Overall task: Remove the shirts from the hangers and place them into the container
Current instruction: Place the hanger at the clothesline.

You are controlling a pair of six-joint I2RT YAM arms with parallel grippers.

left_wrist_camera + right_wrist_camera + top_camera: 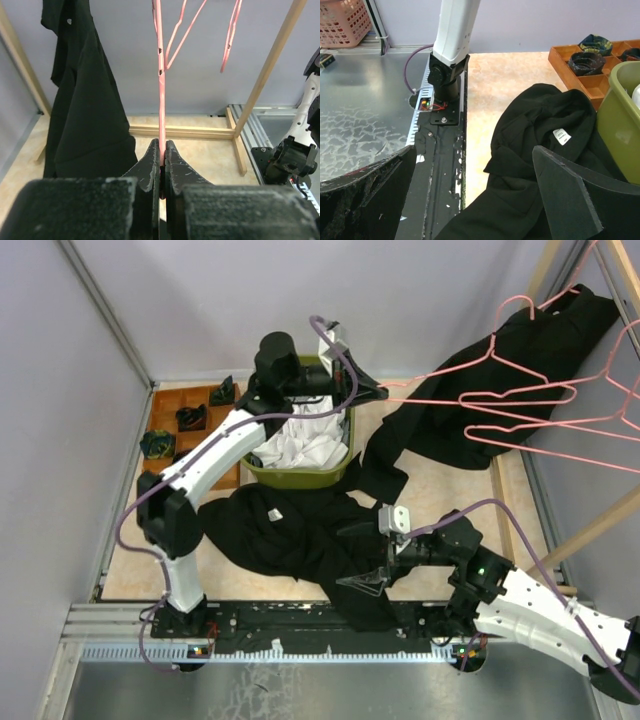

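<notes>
Top view: left gripper (380, 392) reaches past the green container (300, 478), which holds a white shirt (300, 445), and is pinched tight on a pink hanger (430, 400). A black shirt (285, 530) lies on the table just in front of the container, a second black shirt (540, 330) hangs by the rack, and the right gripper (362, 558) is over the first one. Left wrist: left gripper (161, 147) jaws clamped on the hanger (161, 100) wire, second black shirt (85, 115) hanging at left. Right wrist: right gripper (475, 150) spread wide, empty, above the black shirt (540, 130), container (617, 115) at the right edge.
</notes>
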